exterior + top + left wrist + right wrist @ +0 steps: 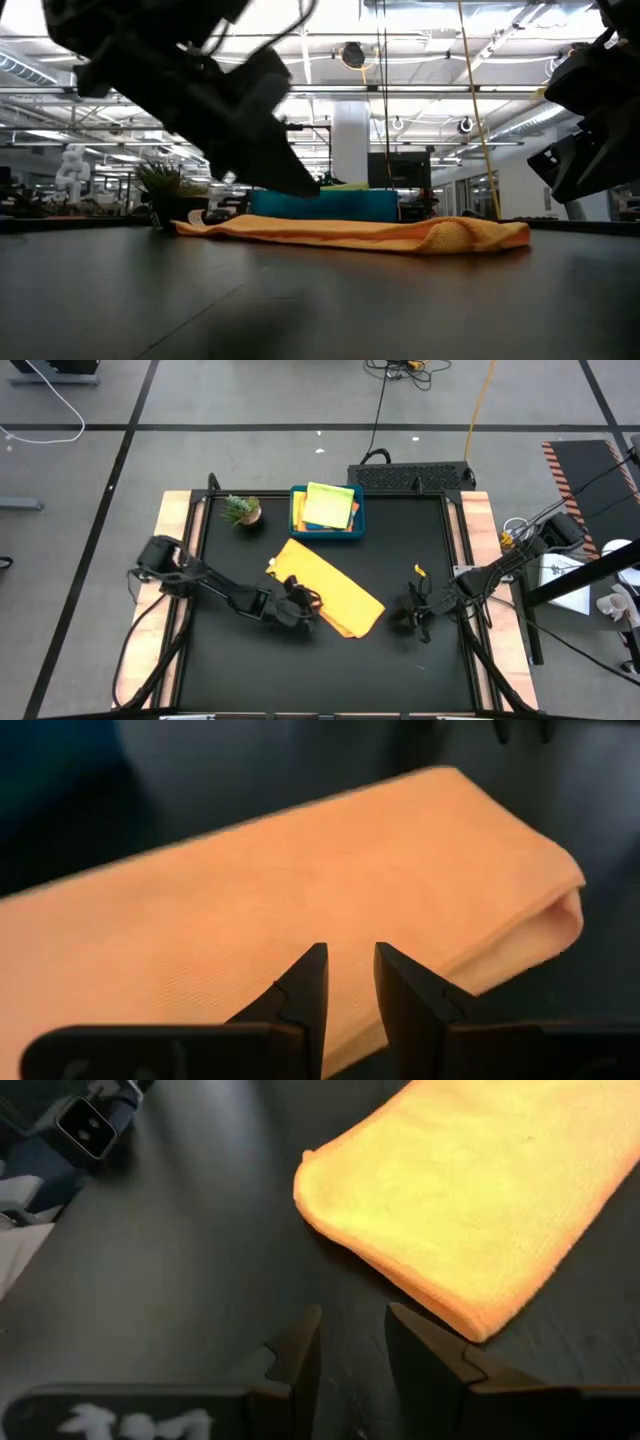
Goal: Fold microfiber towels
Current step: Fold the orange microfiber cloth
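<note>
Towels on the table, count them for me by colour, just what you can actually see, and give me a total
Orange towel, folded on the black mat: 1
Lime green towel, top of the stack in the teal tray: 1
Yellow, orange and blue towels, edges showing under the green: 1 each
Total: 5 visible; any more in the stack are hidden.

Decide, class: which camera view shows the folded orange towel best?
The high view: the whole orange towel lies folded on the table. The low view shows only its edge; each wrist view shows only part of it.
</note>
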You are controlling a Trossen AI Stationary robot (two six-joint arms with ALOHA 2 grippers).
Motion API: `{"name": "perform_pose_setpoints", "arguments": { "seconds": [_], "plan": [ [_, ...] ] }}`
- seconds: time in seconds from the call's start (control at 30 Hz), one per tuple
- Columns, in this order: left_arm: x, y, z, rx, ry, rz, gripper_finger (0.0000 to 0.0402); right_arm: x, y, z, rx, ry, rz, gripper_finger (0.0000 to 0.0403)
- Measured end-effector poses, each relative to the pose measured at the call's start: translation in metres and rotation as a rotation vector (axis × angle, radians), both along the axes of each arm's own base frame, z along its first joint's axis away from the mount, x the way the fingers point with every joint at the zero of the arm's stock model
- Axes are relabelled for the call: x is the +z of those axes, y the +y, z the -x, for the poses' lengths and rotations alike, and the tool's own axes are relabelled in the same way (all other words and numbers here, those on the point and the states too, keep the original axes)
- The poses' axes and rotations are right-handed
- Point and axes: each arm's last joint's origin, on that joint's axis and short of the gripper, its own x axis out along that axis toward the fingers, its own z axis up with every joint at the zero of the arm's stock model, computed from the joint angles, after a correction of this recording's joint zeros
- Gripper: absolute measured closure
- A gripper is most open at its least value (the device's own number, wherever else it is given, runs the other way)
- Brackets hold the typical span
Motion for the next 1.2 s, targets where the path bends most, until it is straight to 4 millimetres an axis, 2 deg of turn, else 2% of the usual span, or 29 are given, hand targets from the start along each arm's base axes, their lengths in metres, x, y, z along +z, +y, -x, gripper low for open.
{"name": "perform_pose_setpoints", "arguments": {
  "seconds": [0.27,0.4,0.63,0.87,1.07,1.2],
  "plan": [
    [-0.013,-0.016,-0.053,-0.104,0.007,0.02,0.0314,0.0,0.0,0.0,-0.01,0.004,-0.022,0.0298],
    [-0.014,-0.022,-0.066,-0.163,0.05,0.023,0.0314,-0.001,0.0,0.0,-0.012,0.014,-0.023,0.0298],
    [-0.022,-0.027,-0.052,-0.219,0.293,0.022,0.0314,-0.002,0.0,0.001,-0.011,0.02,-0.02,0.0298],
    [-0.023,-0.036,-0.034,-0.254,0.452,-0.015,0.0314,-0.002,0.0,0.0,-0.011,0.011,-0.025,0.0298],
    [-0.003,-0.051,-0.023,-0.289,0.407,-0.043,0.0314,0.0,0.001,-0.001,-0.016,-0.002,-0.041,0.0298],
    [0.013,-0.067,-0.024,-0.328,0.283,-0.046,0.0314,0.003,0.002,-0.004,-0.011,-0.046,-0.056,0.0298]
  ]
}}
